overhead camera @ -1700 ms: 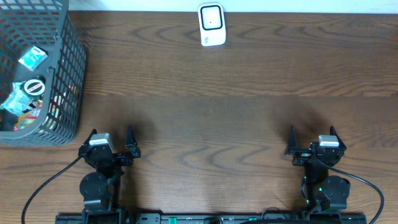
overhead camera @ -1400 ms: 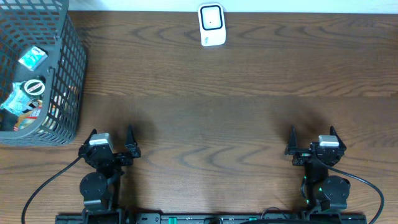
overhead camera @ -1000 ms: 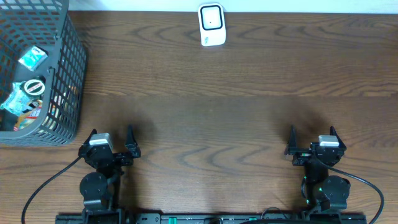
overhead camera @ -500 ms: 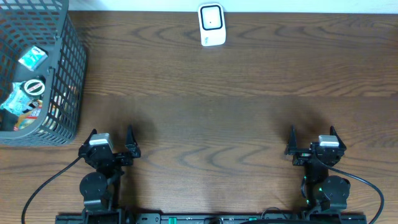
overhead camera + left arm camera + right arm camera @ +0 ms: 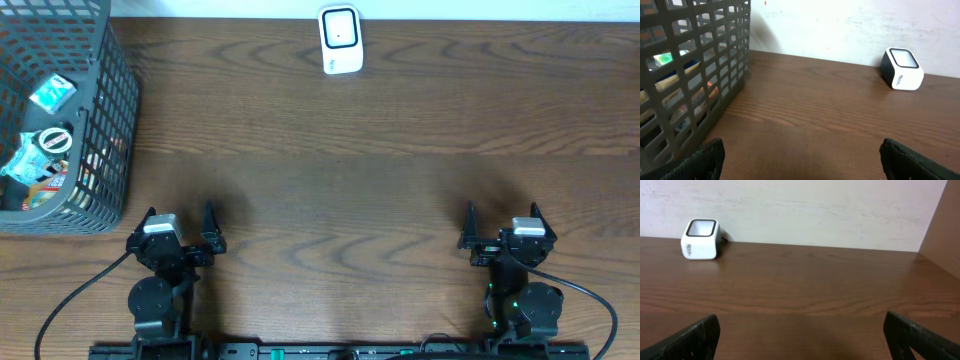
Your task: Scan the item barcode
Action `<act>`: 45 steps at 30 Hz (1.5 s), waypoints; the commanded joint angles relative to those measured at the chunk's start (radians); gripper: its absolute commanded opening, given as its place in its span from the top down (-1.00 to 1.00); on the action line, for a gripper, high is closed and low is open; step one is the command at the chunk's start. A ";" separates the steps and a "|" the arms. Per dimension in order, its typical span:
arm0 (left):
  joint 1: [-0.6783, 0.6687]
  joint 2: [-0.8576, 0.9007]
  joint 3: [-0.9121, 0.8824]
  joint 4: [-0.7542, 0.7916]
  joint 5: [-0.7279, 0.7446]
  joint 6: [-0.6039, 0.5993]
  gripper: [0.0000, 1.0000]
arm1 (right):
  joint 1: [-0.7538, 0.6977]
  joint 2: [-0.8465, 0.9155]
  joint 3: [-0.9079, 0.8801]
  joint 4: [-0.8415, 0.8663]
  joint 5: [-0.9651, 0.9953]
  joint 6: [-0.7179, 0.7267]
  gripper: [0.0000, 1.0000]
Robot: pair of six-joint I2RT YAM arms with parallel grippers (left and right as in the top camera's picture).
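Observation:
A white barcode scanner with a dark window stands at the far middle of the table; it also shows in the left wrist view and the right wrist view. Several packaged items lie inside a dark plastic basket at the far left, seen through its mesh from the left wrist. My left gripper rests open near the front left edge, nothing between its fingers. My right gripper rests open near the front right, also holding nothing.
Bare brown wood spreads between the grippers and the scanner. A pale wall backs the table's far edge. A brown panel rises at the far right in the right wrist view.

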 commanded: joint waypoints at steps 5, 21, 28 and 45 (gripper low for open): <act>0.003 0.000 -0.028 -0.015 0.012 0.013 -0.95 | 0.007 -0.002 -0.003 -0.002 0.005 0.003 -0.99; 0.003 0.000 -0.028 -0.015 0.012 0.013 -0.95 | 0.007 -0.002 -0.003 -0.002 0.005 0.003 -0.98; 0.003 0.000 -0.028 -0.015 0.012 0.013 -0.95 | 0.007 -0.002 -0.003 -0.002 0.005 0.003 -0.98; 0.003 0.000 -0.027 0.010 0.439 -0.666 -0.95 | 0.007 -0.002 -0.003 -0.002 0.005 0.003 -0.99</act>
